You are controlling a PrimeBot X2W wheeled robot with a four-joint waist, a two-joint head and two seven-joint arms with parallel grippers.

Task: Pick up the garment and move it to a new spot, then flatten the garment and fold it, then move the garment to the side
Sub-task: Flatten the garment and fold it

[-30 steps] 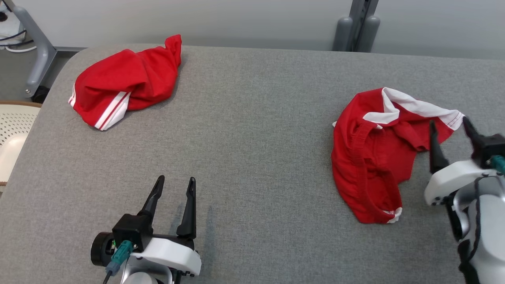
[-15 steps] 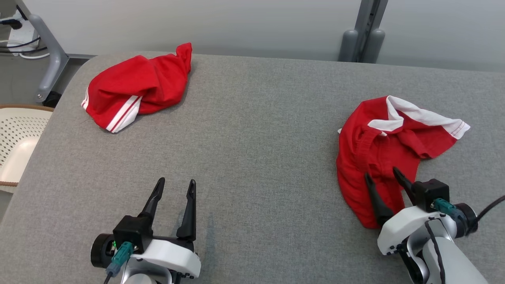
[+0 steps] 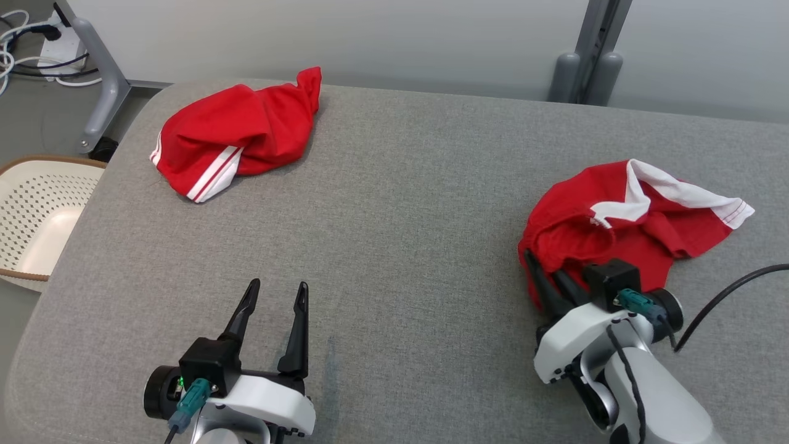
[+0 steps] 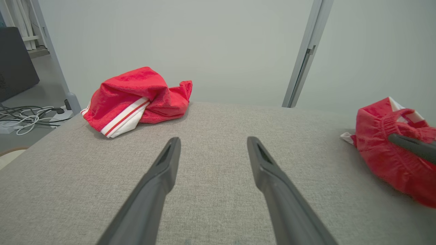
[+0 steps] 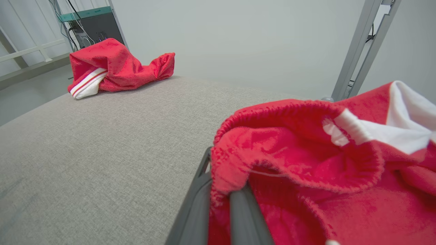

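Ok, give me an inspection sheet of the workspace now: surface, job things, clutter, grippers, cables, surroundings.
Surface: grey fabric table, bare between the clothes.
Job's things: red garment with white trim, bunched at the right.
Clutter: second red garment, crumpled at the far left corner.
Grippers: right gripper shut on the garment's elastic edge; left gripper open over bare table.
Cables: black cable off the right wrist; white cables on the floor, far left.
Surroundings: perforated basket left of the table; grey post behind; pale wall.

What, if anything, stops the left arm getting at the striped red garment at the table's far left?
Likely yes, it can: the left gripper is open and empty, and bare grey table lies between it and the striped red garment. Whether the arm stretches that far is unsure.
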